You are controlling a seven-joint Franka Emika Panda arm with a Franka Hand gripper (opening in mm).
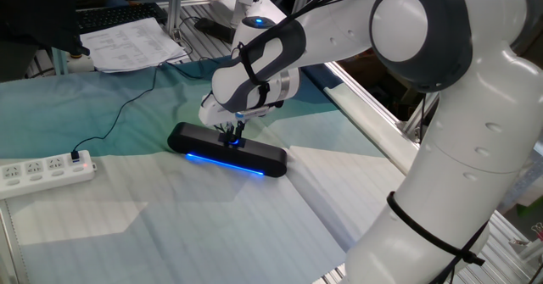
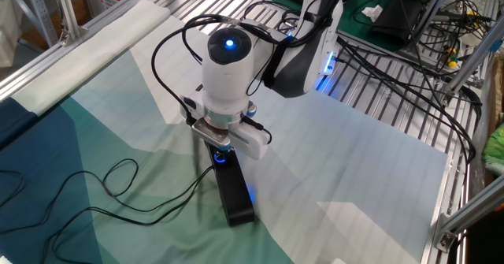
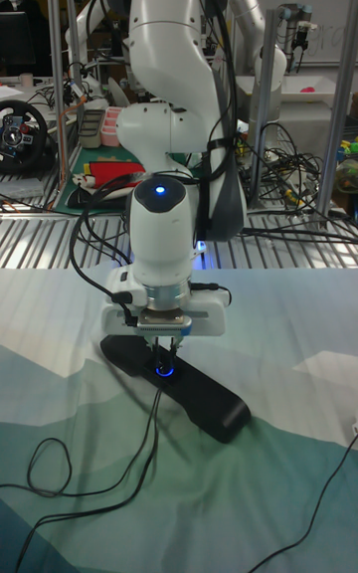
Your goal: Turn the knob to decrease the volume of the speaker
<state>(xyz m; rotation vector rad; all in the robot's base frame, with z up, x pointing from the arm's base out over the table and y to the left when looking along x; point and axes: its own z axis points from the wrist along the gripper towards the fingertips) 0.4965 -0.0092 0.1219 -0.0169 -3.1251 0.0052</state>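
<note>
Near the middle of the tabletop (image 1: 212,225) we see the speaker (image 1: 226,151). On top of it, our gripper (image 3: 164,355) pinches the glowing blue knob (image 3: 163,369).

Glossy white arm (image 1: 424,30) with dark grey joint bands; black cables (image 2: 169,39) (looped); blue light (image 3: 159,191).

place: likely robotics lab | evidence: aluminium framing (image 2: 75,31), cable tangles (image 2: 441,27)
</note>
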